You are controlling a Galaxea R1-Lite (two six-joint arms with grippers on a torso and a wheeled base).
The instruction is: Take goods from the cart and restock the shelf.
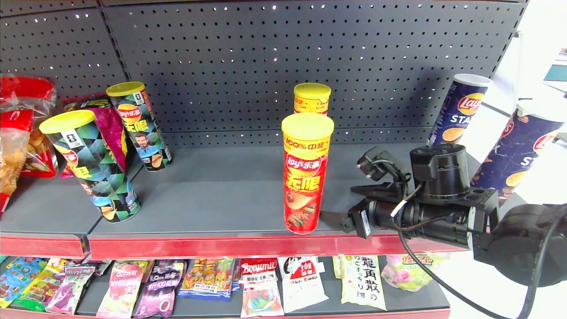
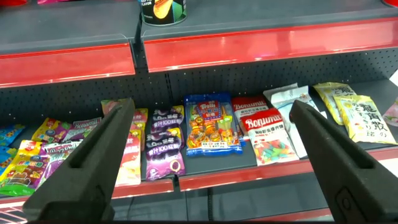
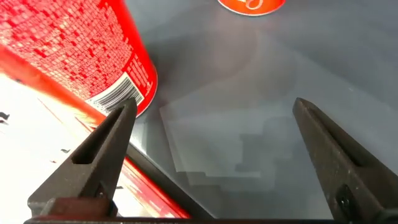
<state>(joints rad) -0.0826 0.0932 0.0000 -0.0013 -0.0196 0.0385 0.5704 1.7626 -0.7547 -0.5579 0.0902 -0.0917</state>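
Red chip can upright at the near edge of the grey shelf, a second yellow-lidded can farther back. Right claw spread wide and empty, just right of the red can. Left claw likewise wide open, facing snack packets on the lower shelf.

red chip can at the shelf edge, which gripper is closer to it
Right. The right gripper sits open just beside the red can; the left gripper faces the lower candy shelf below.
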